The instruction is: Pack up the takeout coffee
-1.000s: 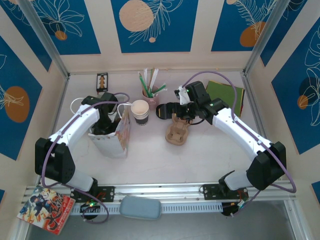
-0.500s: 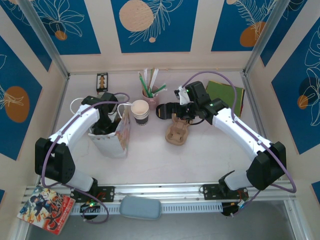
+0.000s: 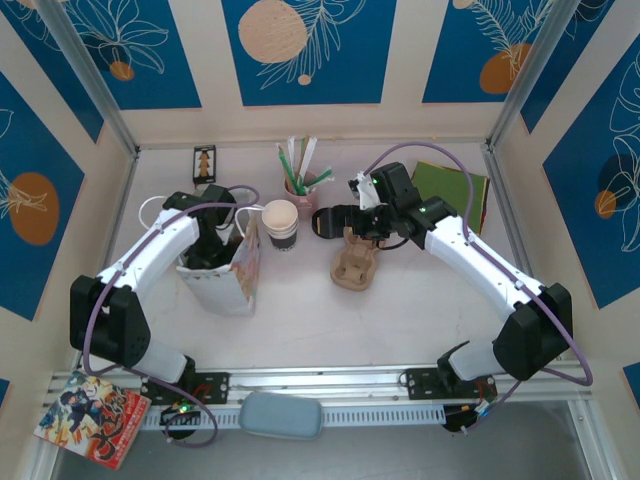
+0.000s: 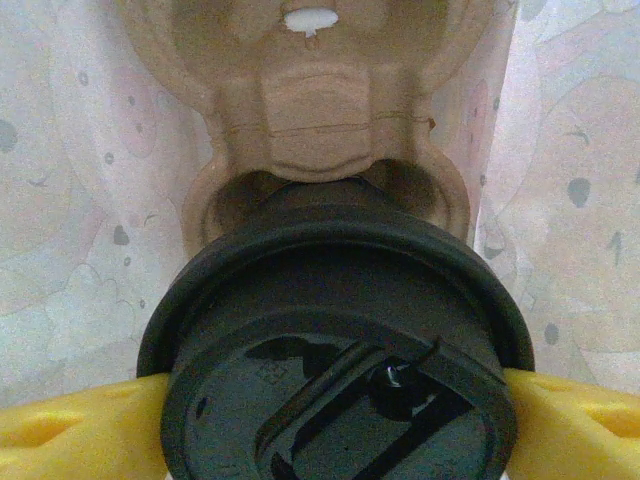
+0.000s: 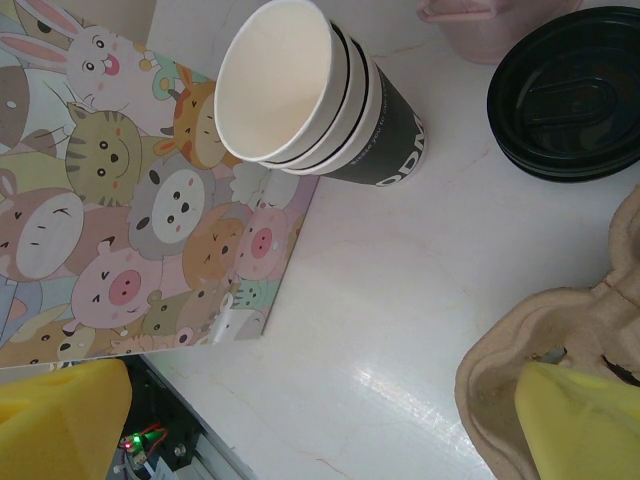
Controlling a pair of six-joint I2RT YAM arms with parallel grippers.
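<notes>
Left gripper (image 4: 335, 420) stands wide astride the lidded coffee (image 4: 330, 290) inside the bag (image 4: 60, 150); whether it grips, I cannot tell. Right gripper (image 5: 320, 395) gapes empty.

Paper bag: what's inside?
The takeout coffee, lid up, seated in a pulp carrier, left end effector straddling it. Its lid hides the cup body.

Nothing has visibly shifted; the left fingers (image 4: 70, 430) still hold the takeout coffee (image 4: 335, 390).
</notes>
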